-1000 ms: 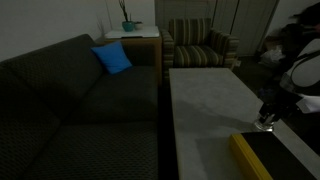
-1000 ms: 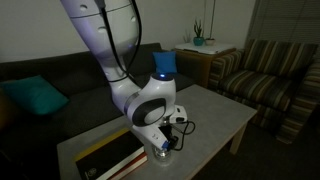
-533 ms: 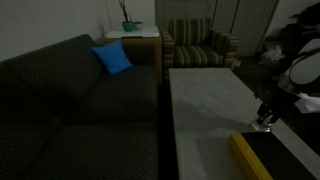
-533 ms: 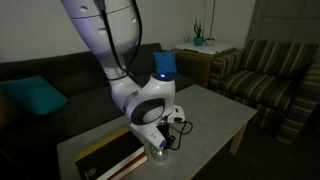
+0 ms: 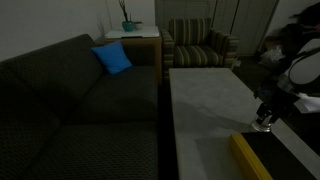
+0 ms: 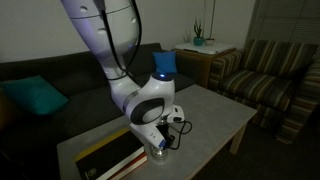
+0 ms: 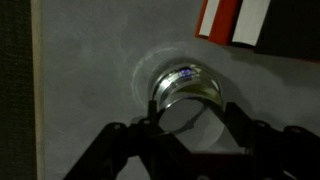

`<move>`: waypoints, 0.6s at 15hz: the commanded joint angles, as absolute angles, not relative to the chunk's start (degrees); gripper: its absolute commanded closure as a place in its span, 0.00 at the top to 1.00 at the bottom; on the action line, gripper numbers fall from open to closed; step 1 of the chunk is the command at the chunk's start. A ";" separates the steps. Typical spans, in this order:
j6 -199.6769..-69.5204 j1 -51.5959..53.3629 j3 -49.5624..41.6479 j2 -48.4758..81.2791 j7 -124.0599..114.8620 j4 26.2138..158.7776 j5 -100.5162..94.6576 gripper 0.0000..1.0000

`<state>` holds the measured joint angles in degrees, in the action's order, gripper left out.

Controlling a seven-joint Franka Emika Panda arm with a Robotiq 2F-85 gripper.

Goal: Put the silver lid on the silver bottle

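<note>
The silver bottle point(image 7: 186, 86) stands upright on the grey table point(image 7: 90, 90), seen from above in the wrist view. My gripper point(image 7: 187, 128) is right over it, fingers closed on either side of the round silver lid point(image 7: 184, 118), which sits at the near edge of the bottle's mouth. In both exterior views the gripper point(image 5: 264, 122) point(image 6: 163, 142) is low over the table, and only the bottle's base point(image 6: 162, 151) shows under it. The scene is dim.
A yellow and black book point(image 5: 250, 156) point(image 6: 108, 161) point(image 7: 236, 20) lies close beside the bottle. A dark sofa point(image 5: 80, 100) with a blue cushion point(image 5: 113, 58) runs along the table point(image 5: 205, 100). A striped armchair point(image 5: 200, 45) stands beyond it.
</note>
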<state>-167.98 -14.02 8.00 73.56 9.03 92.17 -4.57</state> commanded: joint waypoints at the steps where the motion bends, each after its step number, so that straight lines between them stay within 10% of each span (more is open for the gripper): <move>1: -167.09 -13.27 7.46 71.79 9.33 94.17 -3.36 0.43; 9: -166.66 -13.37 7.59 72.66 9.68 93.30 -3.35 0.43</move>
<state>-167.98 -13.35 7.84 73.51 8.94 92.25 -4.54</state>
